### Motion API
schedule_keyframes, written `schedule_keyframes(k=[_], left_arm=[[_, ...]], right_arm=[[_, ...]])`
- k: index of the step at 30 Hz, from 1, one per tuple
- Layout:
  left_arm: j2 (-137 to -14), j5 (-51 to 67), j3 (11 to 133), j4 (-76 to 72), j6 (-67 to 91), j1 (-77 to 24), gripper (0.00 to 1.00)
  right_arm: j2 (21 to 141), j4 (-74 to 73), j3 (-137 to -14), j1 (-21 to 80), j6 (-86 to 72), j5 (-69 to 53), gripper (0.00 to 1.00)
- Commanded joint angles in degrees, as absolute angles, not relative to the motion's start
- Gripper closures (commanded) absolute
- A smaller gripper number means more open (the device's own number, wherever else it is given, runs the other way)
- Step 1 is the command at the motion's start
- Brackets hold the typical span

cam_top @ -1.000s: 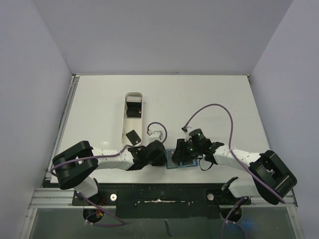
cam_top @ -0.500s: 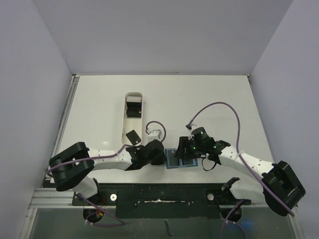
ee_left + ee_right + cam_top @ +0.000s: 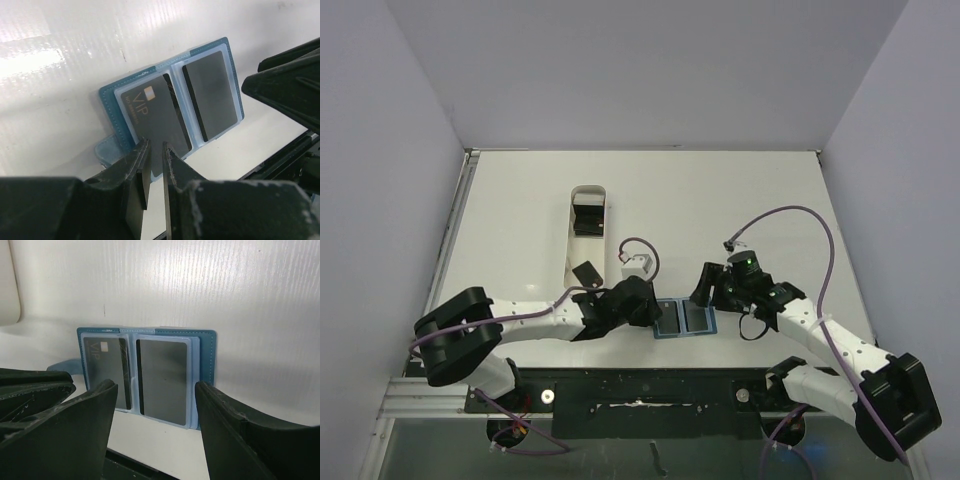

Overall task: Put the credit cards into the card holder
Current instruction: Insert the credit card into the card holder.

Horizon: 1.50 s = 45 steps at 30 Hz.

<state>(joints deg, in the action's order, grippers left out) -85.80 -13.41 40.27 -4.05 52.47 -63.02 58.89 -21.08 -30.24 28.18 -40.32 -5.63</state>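
Note:
The teal card holder (image 3: 683, 319) lies open and flat near the table's front edge. Each of its two clear sleeves holds a black credit card: one marked VIP (image 3: 150, 110) and a plain one (image 3: 210, 95). My left gripper (image 3: 155, 150) is almost shut, with only a narrow slit. Its tips sit at the near edge of the VIP panel and nothing is visibly clamped. My right gripper (image 3: 154, 390) stands partly open and empty, just back from the holder's (image 3: 205, 355) right panel. More black cards (image 3: 588, 218) lie in the white tray.
The long white oval-ended tray (image 3: 570, 245) stands left of centre, with another black card (image 3: 586, 273) at its near end. The right gripper's black fingers (image 3: 290, 85) loom at the right of the left wrist view. The table's front rail runs just below the holder.
My right gripper has drawn back to the right off the card holder and opened wider, uncovering both panels. The left gripper has stayed at the holder's left edge.

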Motion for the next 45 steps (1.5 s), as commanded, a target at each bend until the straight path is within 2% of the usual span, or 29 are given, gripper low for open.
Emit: schedule_keyframes(k=[1,20,26,33,45], left_arm=[[-88.25,-11.20,42.90,-9.34,50.90,-63.36,0.85],[-91.71,-11.95,40.02,-9.61,52.76,-63.37,0.85],[-91.99,-11.87,39.98,-9.68,52.91,-63.37,0.85],[-91.67,-12.05,39.87,-9.66,53.04,-63.37,0.85],[-92.00,-12.31,40.24,-9.23,53.07,-63.37,0.85]], right_arm=[[60.09,-18.42,-29.39,28.04,-39.74,-7.67,0.36],[64.48,-9.62,-24.51,27.75,-40.69,-12.88,0.38],[63.37,-12.29,-25.56,27.74,-40.78,-11.64,0.39],[59.66,-17.56,-28.08,27.78,-40.12,-8.28,0.36],[62.25,-12.28,-26.94,27.94,-40.61,-12.38,0.37]])
